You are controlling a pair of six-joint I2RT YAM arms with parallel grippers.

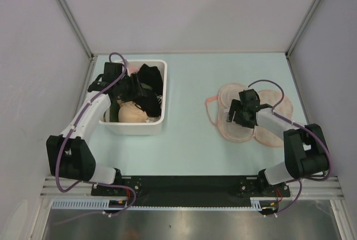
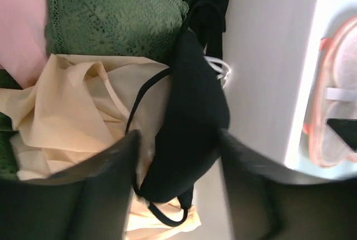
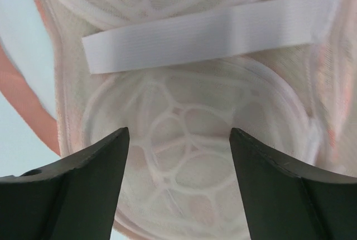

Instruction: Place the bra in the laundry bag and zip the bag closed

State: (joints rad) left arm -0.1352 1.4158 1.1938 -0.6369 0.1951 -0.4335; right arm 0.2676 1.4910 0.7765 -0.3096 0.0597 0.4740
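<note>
Two pairs of fingers, both spread: left fingers [image 2: 106,190] straddle the bra [image 2: 192,117] in the bin [image 2: 268,67]; right fingers [image 3: 78,195] hover over the laundry bag [image 3: 189,134].

Parted fingers [image 3: 67,195], laundry bag [image 3: 189,134] beneath, white strap [image 3: 212,33]

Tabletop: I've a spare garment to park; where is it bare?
Bare: the strip between the white bin and the laundry bag, and the far band behind both. Crowded: the bin, full of garments with the left claw inside; the right claw hovers over the bag.
</note>
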